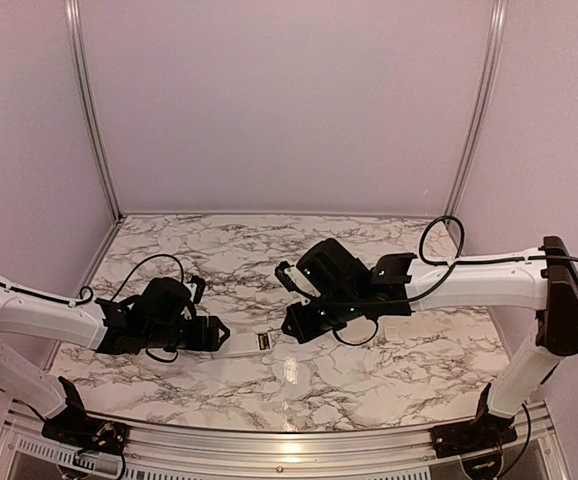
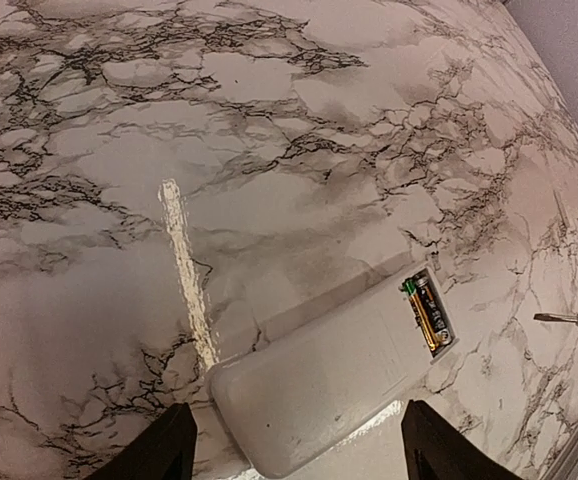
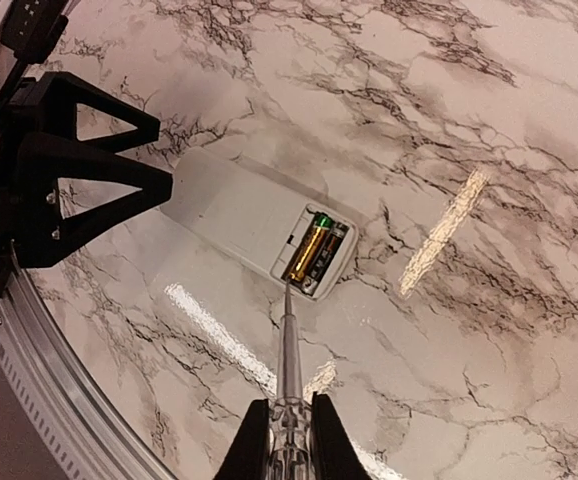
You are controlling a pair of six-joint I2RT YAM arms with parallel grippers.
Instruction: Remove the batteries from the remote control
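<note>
Right gripper [image 3: 289,432]: clenched on the clear handle of a thin grey rod [image 3: 287,340]. The shaft runs away from my wrist camera toward the remote control [image 3: 239,215]. In this view the tip lines up with the near edge of the open battery bay. From the left wrist the same tip shows apart from the remote, so I log no contact.

Left gripper [image 2: 299,428]: jaws spread and straddling the left end of the remote, one finger [image 2: 164,448] close on either side. I cannot tell if they actually press the casing.

Remote lies flat on the marble table [image 1: 369,375], back side up, long axis running left to right, a little left of centre and between the two grippers. Bay at its right end, uncovered.

Batteries [image 3: 316,250]: both seated side by side in the bay. The orange-gold one [image 3: 308,247] lies on the side toward the remote's body and the dark one [image 3: 330,254] toward the remote's end.
</note>
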